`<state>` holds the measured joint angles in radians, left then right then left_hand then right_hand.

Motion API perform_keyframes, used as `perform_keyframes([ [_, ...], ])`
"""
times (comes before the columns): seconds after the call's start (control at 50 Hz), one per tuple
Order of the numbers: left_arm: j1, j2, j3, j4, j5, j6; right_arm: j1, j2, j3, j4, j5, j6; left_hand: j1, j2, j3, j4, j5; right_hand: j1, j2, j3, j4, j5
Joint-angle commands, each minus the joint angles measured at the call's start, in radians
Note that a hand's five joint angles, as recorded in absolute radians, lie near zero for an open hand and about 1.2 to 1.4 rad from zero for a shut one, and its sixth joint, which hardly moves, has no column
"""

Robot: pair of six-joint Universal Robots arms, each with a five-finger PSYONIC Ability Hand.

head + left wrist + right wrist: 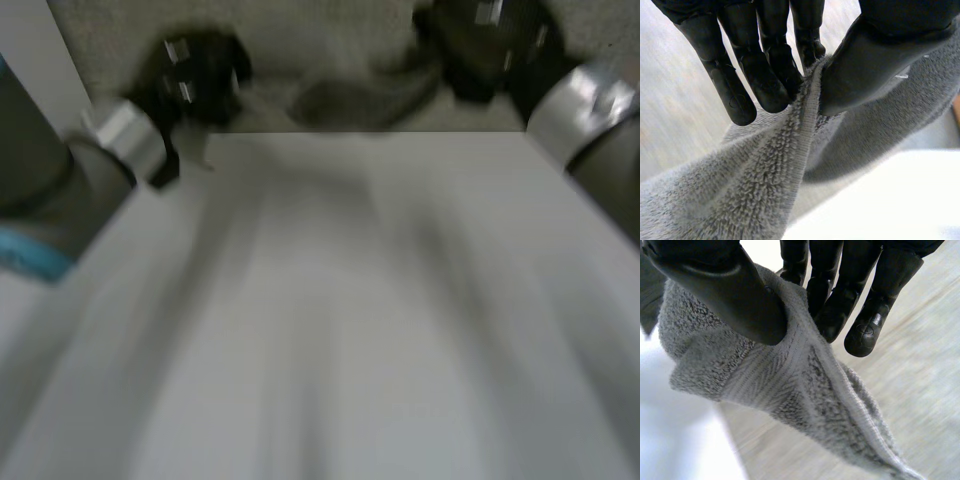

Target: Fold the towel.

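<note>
Past the far edge of the white table (330,300), the grey towel (365,95) sags between both hands. The left hand (200,72) pinches its hemmed edge between thumb and fingers, and the right hand (485,45) pinches another end. No fold looks made yet, so nearly all the work seems left.

One towel (780,175); two hands: left hand (755,70), right hand (735,290); one table (330,300).

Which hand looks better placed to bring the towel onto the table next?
Left, marginally. Both hands pinch the towel between fingers and thumb, but the left hand sits nearer the far edge of the table than the right hand.
</note>
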<state>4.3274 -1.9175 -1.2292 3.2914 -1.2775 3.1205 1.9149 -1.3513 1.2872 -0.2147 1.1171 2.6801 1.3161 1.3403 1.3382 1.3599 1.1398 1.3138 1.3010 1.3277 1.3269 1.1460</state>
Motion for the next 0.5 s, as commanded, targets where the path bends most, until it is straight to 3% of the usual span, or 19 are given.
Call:
perform_keyframes([
  [0.02,0.018,-0.092,-0.357,0.253,0.055,0.214,-0.017,-0.003,0.304,-0.012,0.003,-0.095,0.08,0.056,0.058,0.036,0.082,0.082,0.095,0.069,0.069,0.076],
  [0.18,0.017,-0.211,-0.397,0.338,0.047,0.346,-0.022,0.067,0.42,-0.002,0.018,-0.169,0.08,0.056,0.058,0.036,0.082,0.082,0.095,0.069,0.069,0.076],
  [0.3,0.018,-0.248,-0.381,0.34,0.021,0.352,-0.05,0.072,0.429,0.009,0.02,-0.16,0.066,0.042,0.044,0.022,0.068,0.082,0.095,0.069,0.069,0.076],
  [0.4,0.017,-0.255,-0.38,0.34,-0.022,0.354,-0.06,0.064,0.423,0.038,0.027,-0.143,-0.499,-0.523,-0.521,-0.543,-0.498,0.082,0.095,0.069,0.069,0.076],
  [0.5,0.017,-0.255,-0.386,0.34,-0.048,0.354,-0.086,0.06,0.42,0.06,0.032,-0.094,-0.565,-0.589,-0.587,-0.609,-0.564,0.082,0.095,0.069,0.069,0.076],
])
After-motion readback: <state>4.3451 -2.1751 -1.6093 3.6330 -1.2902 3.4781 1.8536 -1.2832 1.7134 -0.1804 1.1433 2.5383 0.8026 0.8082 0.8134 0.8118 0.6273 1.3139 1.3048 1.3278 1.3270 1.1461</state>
